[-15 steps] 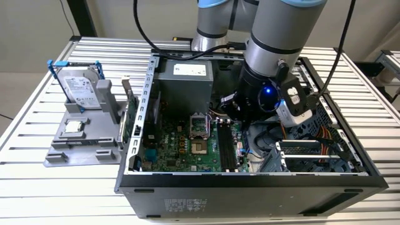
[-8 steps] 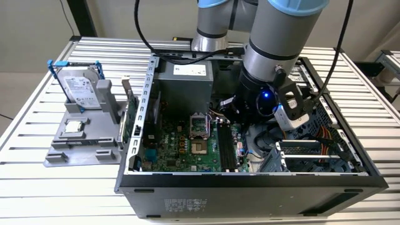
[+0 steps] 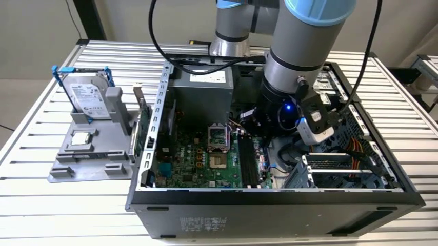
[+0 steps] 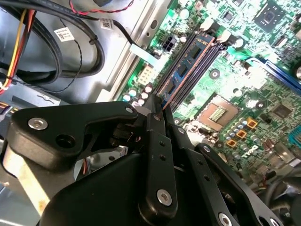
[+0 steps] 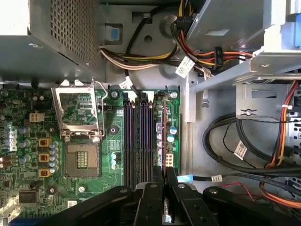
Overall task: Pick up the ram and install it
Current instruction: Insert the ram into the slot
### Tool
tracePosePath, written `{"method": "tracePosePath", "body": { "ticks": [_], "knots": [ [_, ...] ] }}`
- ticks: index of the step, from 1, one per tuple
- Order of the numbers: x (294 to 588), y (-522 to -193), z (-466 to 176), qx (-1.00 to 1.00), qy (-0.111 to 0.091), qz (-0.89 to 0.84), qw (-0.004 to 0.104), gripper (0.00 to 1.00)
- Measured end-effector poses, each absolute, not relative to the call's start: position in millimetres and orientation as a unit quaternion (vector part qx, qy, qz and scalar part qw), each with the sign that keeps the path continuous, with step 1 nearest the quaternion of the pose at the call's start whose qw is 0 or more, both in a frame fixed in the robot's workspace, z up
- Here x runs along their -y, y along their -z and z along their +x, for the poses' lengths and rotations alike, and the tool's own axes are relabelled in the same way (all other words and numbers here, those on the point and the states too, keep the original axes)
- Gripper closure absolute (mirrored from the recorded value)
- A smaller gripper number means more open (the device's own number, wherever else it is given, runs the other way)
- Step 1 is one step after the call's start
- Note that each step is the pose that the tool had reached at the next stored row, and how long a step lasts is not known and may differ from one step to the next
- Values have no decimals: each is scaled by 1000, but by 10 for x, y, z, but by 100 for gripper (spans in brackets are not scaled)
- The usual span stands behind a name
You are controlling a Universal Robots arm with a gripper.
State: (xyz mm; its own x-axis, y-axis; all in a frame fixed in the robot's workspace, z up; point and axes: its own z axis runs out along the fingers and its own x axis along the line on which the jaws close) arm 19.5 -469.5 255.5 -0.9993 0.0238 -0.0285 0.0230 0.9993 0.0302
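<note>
Blue ram (image 4: 184,66) slotted, gripper (image 4: 160,110) upright above

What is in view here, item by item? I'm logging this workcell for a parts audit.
ram: one, blue with black chips, on edge at the memory slots
motherboard: one, green, inside the case
processor socket: one, silver, beside the slots
computer case: one, black, open on the table
hard drive: one, silver in blue frame, upright at exterior view's left
table: one, silver, slatted
arm: one, grey and blue, reaching into the case
end effector: one, black, closed on the ram
</note>
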Motion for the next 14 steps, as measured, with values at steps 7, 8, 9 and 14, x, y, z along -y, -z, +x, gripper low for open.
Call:
{"method": "tracePosePath", "body": {
  "ticks": [7, 8, 9, 14],
  "knots": [
    [4683, -2505, 178, -1000, -15, 4, 19, 100],
    [4683, -2500, 173, -1000, -14, 3, 19, 100],
    [4683, -2496, 168, -1000, -13, 3, 19, 100],
    [4683, -2461, 159, -1000, -7, 2, 19, 100]
  ]
}}
